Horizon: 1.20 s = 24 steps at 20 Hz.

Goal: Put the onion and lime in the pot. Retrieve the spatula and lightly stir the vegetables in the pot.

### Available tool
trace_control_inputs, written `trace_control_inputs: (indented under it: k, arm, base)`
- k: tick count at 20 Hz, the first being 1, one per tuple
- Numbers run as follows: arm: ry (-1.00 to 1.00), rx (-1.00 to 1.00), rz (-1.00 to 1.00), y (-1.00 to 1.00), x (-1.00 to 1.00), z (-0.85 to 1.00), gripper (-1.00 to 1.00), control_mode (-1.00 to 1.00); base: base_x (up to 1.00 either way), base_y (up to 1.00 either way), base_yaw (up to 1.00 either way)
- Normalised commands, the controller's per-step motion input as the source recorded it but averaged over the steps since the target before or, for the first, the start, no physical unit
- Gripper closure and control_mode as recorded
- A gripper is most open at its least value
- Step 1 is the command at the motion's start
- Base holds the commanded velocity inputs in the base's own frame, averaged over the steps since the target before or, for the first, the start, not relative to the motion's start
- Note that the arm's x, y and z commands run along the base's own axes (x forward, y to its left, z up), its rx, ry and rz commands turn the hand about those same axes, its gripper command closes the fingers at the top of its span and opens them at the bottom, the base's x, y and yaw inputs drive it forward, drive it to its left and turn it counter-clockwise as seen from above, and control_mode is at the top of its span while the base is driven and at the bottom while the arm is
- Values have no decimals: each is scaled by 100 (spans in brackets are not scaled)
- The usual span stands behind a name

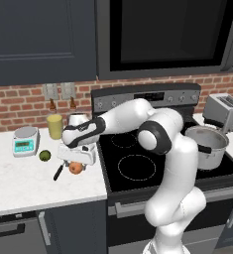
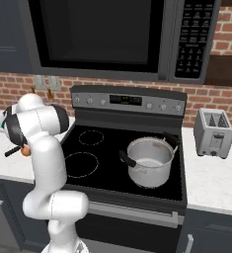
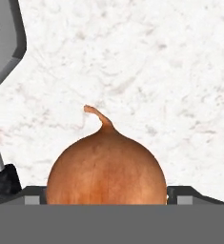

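1. Closest to me, in the hand view, the onion point(image 3: 106, 167) sits low and centred between the two dark fingertips point(image 3: 35, 195), one on each flank. The fingers bracket it, spread about as wide as the bulb; I cannot tell whether the pads press on it or only stand beside it.
2. Handling, my judgement: a firm, light, round bulb with a smooth, dry skin that may slip. I would take it across its widest girth, as the fingers now line up, and not near the stem.
3. Its stem tip points away from the camera across the white counter point(image 3: 147, 71). The bulb is nearly round, with its slight long axis along that stem line.
4. At the left edge of the hand view lies the spatula point(image 3: 4, 47), grey head farther off, black handle coming toward the hand.
5. From the left base view, the gripper point(image 1: 77, 159) is down over the onion on the counter left of the stove point(image 1: 138, 163); the spatula's handle angles out just beside it.
6. The lime point(image 1: 44, 156) rests on the counter a little farther left, apart from the onion.
7. Farthest off, the pot point(image 2: 149, 160) stands on the stove's right side, open and apparently empty, dark handle toward the front left.
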Motion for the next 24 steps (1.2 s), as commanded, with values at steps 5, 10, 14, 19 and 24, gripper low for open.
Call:
trace_control_inputs:
  k: [5, 10, 14, 19, 24]
  arm:
    - [0, 0, 6, -9, -24, 0, 100, -100]
    - [-7, -1, 6, -47, -42, 35, 100, -100]
    - [-11, -4, 6, -74, -45, 64, 100, -100]
    - [-8, -9, 9, -85, -34, 57, 100, -100]
    - [-7, -9, 6, -90, -35, 50, 100, -100]
  base:
    - [0, 0, 0]
    - [0, 0, 0]
    - [0, 0, 0]
    - [0, 0, 0]
    - [0, 0, 0]
